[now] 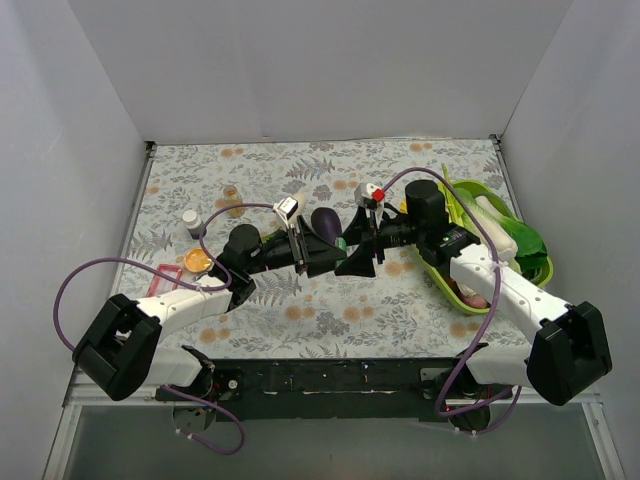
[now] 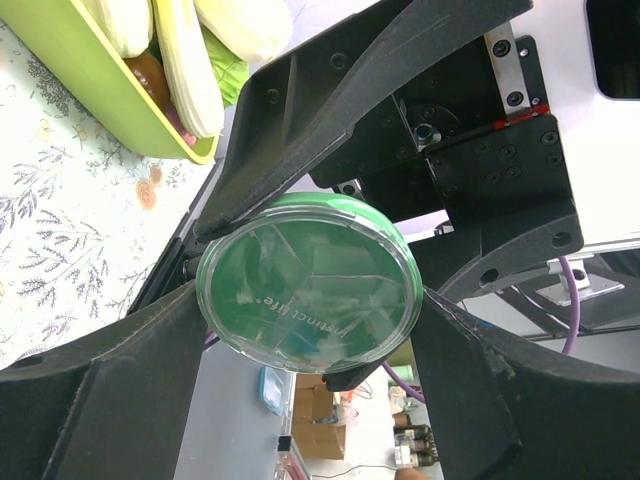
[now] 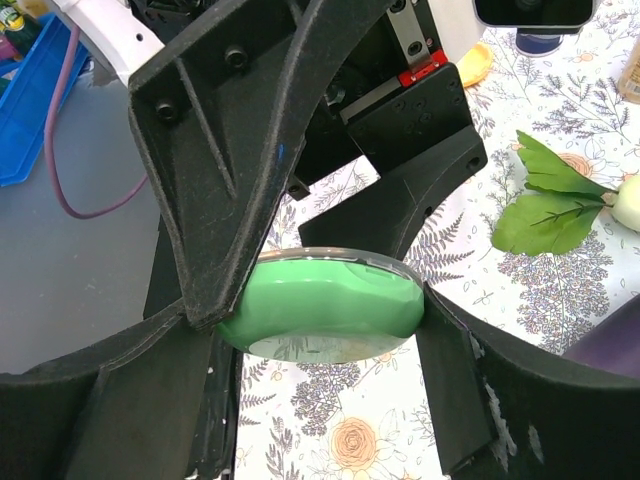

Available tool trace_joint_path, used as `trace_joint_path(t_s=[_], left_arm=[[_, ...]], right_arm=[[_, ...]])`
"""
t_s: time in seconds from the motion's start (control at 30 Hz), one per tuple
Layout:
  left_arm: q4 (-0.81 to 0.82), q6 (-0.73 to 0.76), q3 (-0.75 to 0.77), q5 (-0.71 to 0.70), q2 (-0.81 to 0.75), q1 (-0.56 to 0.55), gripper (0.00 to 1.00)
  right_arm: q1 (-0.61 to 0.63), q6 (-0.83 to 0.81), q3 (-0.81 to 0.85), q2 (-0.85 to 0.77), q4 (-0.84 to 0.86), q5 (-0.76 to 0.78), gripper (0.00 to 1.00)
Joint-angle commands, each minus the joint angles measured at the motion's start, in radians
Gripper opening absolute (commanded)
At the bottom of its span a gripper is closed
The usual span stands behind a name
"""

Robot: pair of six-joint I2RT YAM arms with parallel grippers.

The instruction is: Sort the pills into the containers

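The green container (image 2: 308, 290), a round dish under a clear lid, hangs above the middle of the table (image 1: 341, 243). My left gripper (image 2: 310, 300) is opening, its fingers still on both sides of the rim. From the other side my right gripper (image 3: 320, 315) has come in crosswise, and its fingers (image 3: 445, 370) press against the dish's edge (image 3: 320, 300). In the top view the two grippers (image 1: 318, 250) (image 1: 358, 252) meet tip to tip. The orange container (image 1: 197, 261) sits on the table at the left. No pills can be made out in any view.
A lime-green tray (image 1: 520, 262) of vegetables stands at the right. A purple eggplant (image 1: 325, 220) lies just behind the grippers. A white bottle (image 1: 190, 222) and an amber bottle (image 1: 231, 197) stand at the back left.
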Motion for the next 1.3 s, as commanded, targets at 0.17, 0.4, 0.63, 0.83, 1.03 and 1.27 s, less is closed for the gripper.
trace_joint_path(t_s=[0.17,0.4,0.63,0.83,1.03,1.27], left_arm=[[-0.071,-0.020,-0.001,-0.036,-0.099,-0.006,0.98],[-0.226,0.017,-0.018,-0.079,-0.223,-0.004,0.98],[-0.167,0.016,-0.104,-0.063,-0.380,0.001,0.98],[-0.151,0.066,-0.108,0.037,-0.395,-0.001,0.98],[-0.198,0.172,-0.098,0.097,-0.383,-0.002,0.98],[-0.191,0.195,-0.087,0.117,-0.354,-0.019,0.98]], right_arm=[[0.003,-0.235,0.152,0.013,-0.179,-0.016,0.28],[0.003,-0.671,0.361,0.056,-0.586,0.032,0.28],[0.034,-0.957,0.268,-0.079,-0.572,0.104,0.29],[0.167,-1.009,0.019,-0.284,-0.311,0.255,0.29],[0.281,-1.015,-0.082,-0.367,-0.151,0.395,0.29],[0.311,-1.024,-0.107,-0.370,-0.108,0.438,0.29]])
